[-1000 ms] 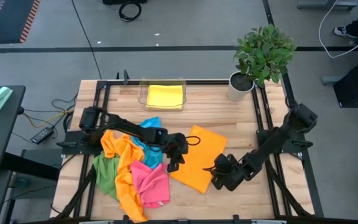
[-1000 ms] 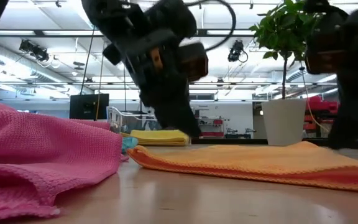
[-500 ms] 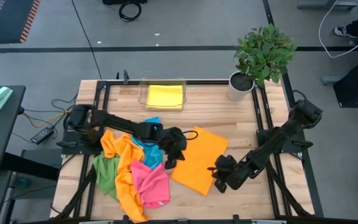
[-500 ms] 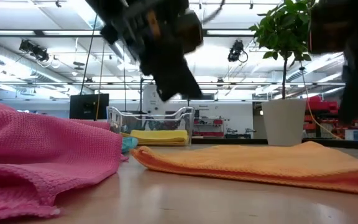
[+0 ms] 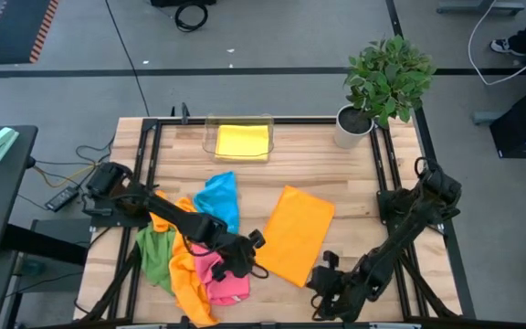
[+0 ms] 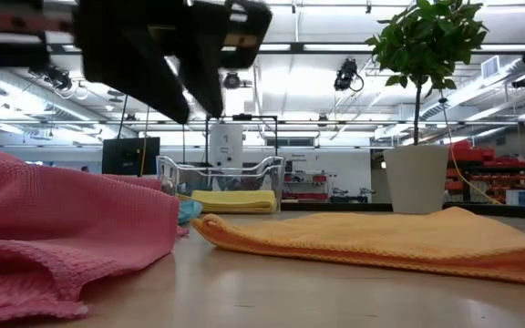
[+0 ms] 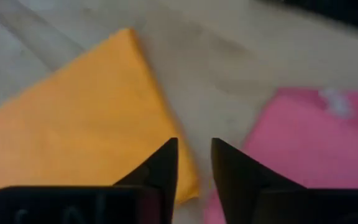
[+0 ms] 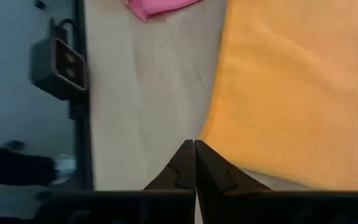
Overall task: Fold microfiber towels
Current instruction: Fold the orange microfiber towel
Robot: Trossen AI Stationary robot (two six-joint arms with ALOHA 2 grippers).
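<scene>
Towels are in two groups: a folded orange microfiber towel [image 5: 292,235] lies flat mid-table, and a crumpled heap of pink [image 5: 219,272], orange, green [image 5: 154,257] and blue [image 5: 219,199] microfiber cloths sits on the left side. One folded yellow towel [image 5: 243,141] is parked in the clear plastic tray [image 5: 212,135] at the far edge, probably the done pile. Left gripper [image 5: 241,256] hangs above the gap between the pink cloth and the folded orange one, fingers slightly parted, holding nothing. Right gripper [image 5: 326,291] sits near the front edge, just off the orange towel's corner, closed and empty.
</scene>
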